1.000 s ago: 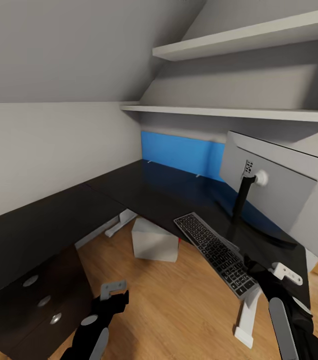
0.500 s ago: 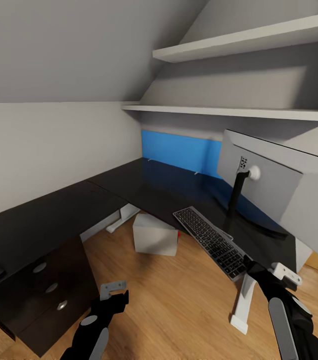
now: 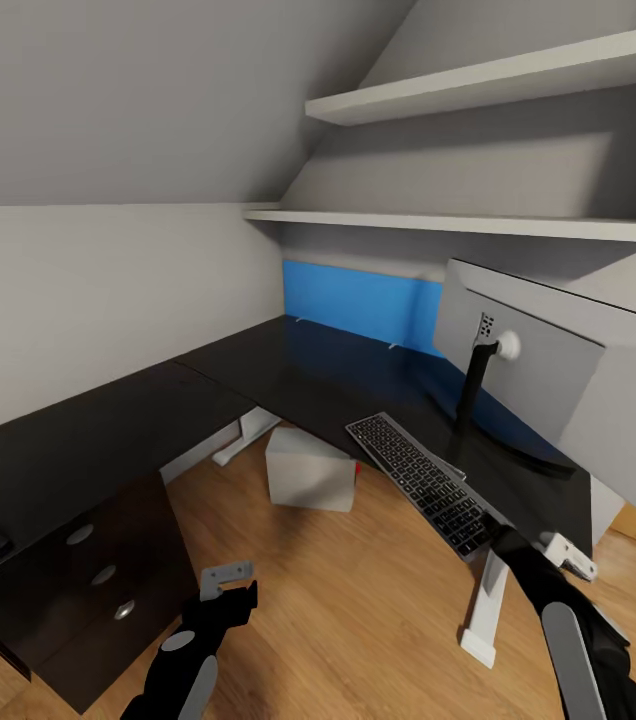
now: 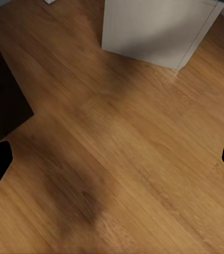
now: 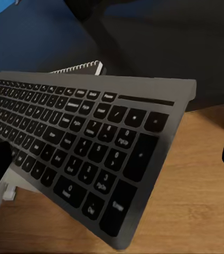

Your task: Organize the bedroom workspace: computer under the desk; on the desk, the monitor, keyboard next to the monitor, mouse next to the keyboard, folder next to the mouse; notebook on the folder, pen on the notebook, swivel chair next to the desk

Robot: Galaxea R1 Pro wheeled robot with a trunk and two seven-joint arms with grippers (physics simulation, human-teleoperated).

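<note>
Head view: the keyboard (image 3: 423,482) lies on the desk (image 3: 258,385) near its front edge, one end overhanging beside the right gripper (image 3: 548,548); the monitor (image 3: 558,375) stands behind it. The computer (image 3: 308,470) sits on the floor under the desk.

Left wrist view: the left gripper (image 4: 112,159) is spread wide over bare floor, holding nothing.

Right wrist view: the keyboard lies between the widely parted fingers; whether they grip it I cannot tell.

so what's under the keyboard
A spiral-bound notebook edge pokes out beneath the keyboard, on the black desk. The keyboard's near end overhangs the wood floor. The rest of the notebook is covered.
</note>
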